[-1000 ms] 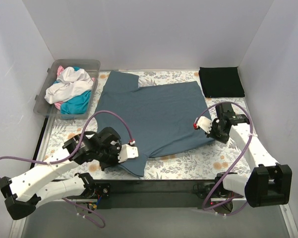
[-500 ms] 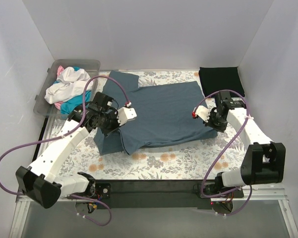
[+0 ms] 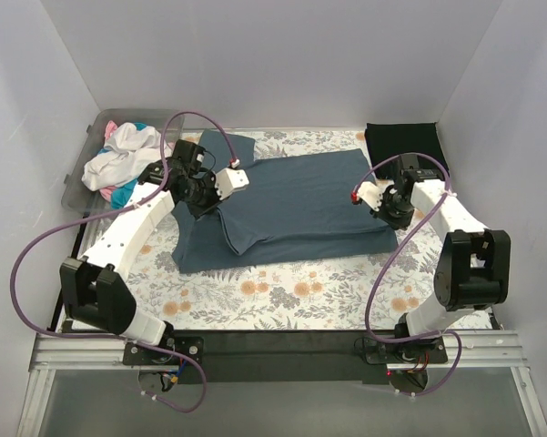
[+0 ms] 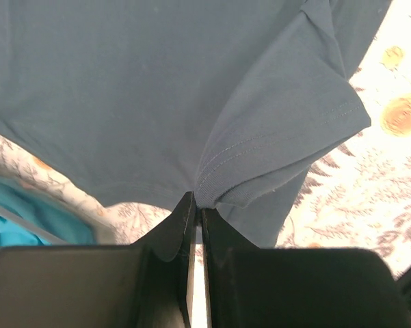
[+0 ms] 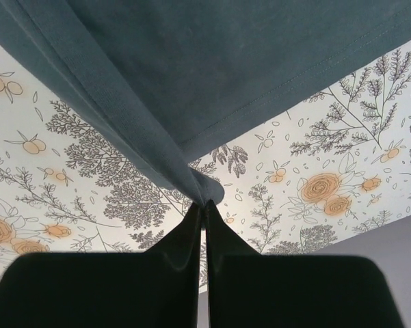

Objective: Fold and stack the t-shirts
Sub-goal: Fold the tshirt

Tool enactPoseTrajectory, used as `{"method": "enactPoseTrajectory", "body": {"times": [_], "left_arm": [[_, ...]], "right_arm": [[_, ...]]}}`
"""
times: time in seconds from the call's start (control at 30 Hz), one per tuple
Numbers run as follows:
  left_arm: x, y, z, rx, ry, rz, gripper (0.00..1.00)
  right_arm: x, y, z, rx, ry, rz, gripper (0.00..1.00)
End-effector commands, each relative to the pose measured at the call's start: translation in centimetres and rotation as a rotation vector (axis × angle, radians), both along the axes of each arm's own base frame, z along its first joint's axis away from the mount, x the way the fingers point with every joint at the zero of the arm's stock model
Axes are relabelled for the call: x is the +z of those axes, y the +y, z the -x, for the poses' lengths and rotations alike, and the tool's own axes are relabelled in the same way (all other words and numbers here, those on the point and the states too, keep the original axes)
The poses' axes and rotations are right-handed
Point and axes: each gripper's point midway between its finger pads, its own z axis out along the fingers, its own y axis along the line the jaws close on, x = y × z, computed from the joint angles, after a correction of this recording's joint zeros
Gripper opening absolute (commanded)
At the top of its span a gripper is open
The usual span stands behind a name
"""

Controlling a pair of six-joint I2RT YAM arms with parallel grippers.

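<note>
Where the large slate blue-grey cloth t-shirt (image 3: 300,205) lies part-folded mid-worktop, the left hand (image 4: 195,205) pinches its stitched hem and the right hand (image 5: 204,208) pinches a bunched edge. Open floral-patterned tablecloth (image 3: 300,296) spans the near edge; a folded black t-shirt (image 3: 406,150) sits in the far right corner.

Nothing to read in any view: no words, no brand marks, no numbers. The floral cloth (image 3: 300,291) carries only printed flowers and leaves. The slate blue-grey t-shirt (image 3: 291,196) shows plain fabric and stitched hems with no lettering on it.
</note>
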Motion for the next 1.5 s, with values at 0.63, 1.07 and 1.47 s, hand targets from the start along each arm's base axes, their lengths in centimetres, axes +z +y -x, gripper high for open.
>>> {"method": "enactPoseTrajectory", "body": {"times": [0.63, 1.07, 1.47], "left_arm": [[-0.5, 0.0, -6.5, -0.014, -0.075, 0.021, 0.00], [-1.7, -0.3, -7.8, -0.015, -0.067, 0.012, 0.00], [-2.5, 0.2, -8.1, -0.003, -0.060, 0.004, 0.00]], "right_arm": [[-0.7, 0.0, -3.6, 0.040, -0.012, -0.007, 0.01], [-1.1, -0.2, -4.5, 0.027, -0.013, 0.000, 0.01], [-1.1, -0.4, -5.3, 0.024, -0.020, 0.005, 0.01]]}}
